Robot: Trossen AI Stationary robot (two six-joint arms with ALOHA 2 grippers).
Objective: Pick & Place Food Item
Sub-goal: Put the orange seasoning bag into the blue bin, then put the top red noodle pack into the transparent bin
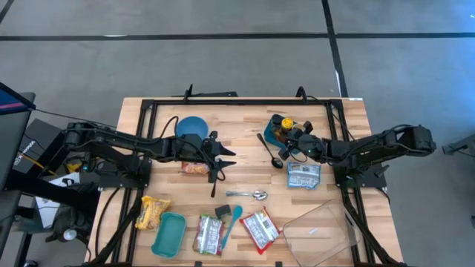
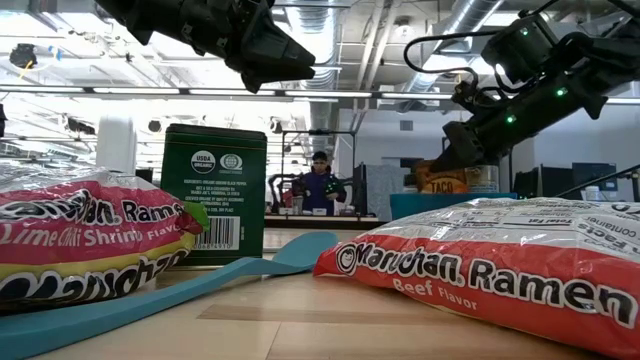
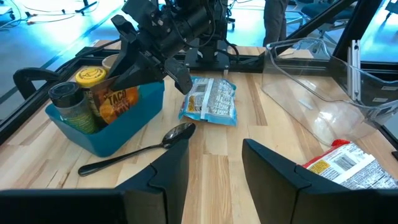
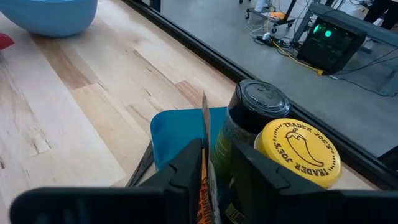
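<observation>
Blue rectangular plastic bin (image 3: 118,127) sits at far right of your wooden table (image 1: 245,159), holding orange taco seasoning packet (image 3: 117,102), dark-lidded spice jar (image 4: 252,115) and yellow-lidded jar (image 4: 297,152). Your right gripper (image 4: 214,165) is down over bin, fingers slightly parted with packet's thin top edge standing between them; firm hold or not, cannot tell. Black spoon (image 3: 140,149) lies just beside bin. Your left gripper (image 3: 214,165) hovers mid-table, jaws partly open, holding nothing, near round blue bowl (image 1: 191,127)
</observation>
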